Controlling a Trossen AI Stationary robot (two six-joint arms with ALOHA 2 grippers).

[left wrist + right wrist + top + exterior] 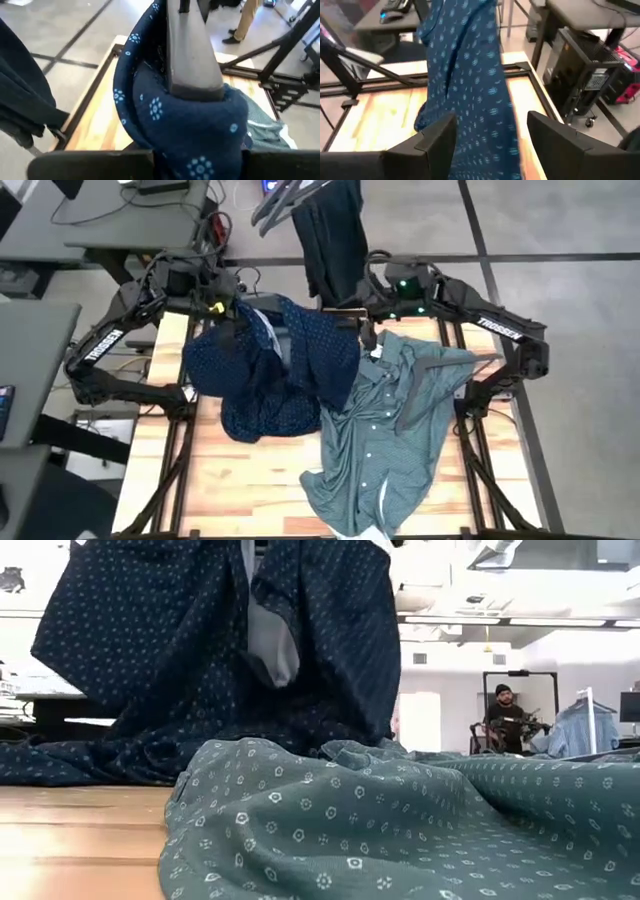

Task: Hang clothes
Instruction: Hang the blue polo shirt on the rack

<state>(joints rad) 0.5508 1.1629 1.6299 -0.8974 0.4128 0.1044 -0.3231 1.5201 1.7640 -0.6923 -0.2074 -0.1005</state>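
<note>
Two shirts across wooden table

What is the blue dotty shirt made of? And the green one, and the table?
The navy dotted shirt looks like thin woven cloth, maybe cotton: it drapes in soft folds. The teal-green shirt seems similar, matte, with a printed pattern and small buttons. The table looks like pale wood planks, lightly glossy, with visible grain.

Overhead, table-level and two close wrist views share the navy shirt.
</note>
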